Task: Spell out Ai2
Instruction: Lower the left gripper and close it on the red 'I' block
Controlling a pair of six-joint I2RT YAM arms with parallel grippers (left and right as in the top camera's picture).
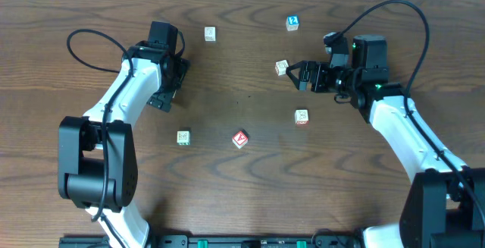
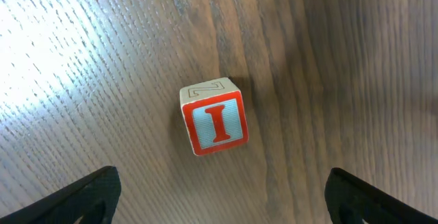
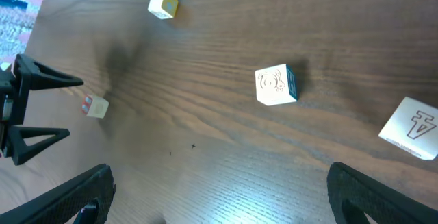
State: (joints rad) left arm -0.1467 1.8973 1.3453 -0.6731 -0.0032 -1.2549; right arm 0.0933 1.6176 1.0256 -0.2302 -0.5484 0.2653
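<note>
The left pincer [image 2: 220,191] hangs over the surface [image 2: 82,59] with its jaws apart. The red I block [image 2: 213,118] lies just ahead of the gap, touching neither finger. The right pincer [image 1: 297,76] is spread too, just beside a pale block [image 1: 282,67]. The red A block [image 1: 240,139] sits well apart from both, and a blue block [image 1: 292,23] lies near the far edge.

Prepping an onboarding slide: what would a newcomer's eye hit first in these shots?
The red block with the letter I sits near the centre of the left wrist view, lying on the dark wood table just ahead of the open left gripper. Overhead, the red A block near the table's middle and the blue block toward the far edge stand out, and the open right gripper points at a pale block beside it.
</note>
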